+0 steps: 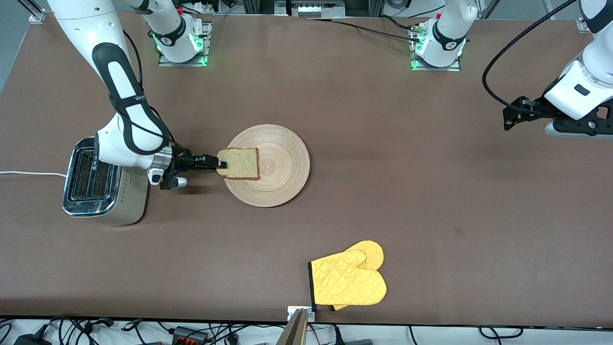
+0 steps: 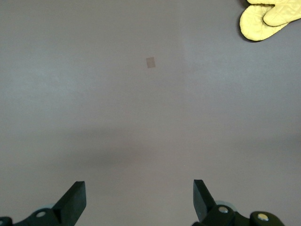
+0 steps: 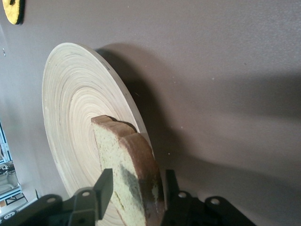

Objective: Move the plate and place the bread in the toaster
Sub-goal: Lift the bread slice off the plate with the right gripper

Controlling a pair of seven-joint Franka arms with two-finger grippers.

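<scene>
While the right gripper [image 1: 221, 164] closes on the crusty square bread [image 1: 238, 163] over the round ring-grained wooden plate [image 1: 282, 182] mid-table, the boxy chrome toaster [image 1: 98, 179] sits toward the right arm's end. The left gripper [image 2: 139, 200] waits fingers apart near its own edge; quilted yellow mitts [image 1: 348, 280] lie by the front edge

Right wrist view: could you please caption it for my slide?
Right gripper closing on the bread, jaws on either face, over the plate.
</scene>
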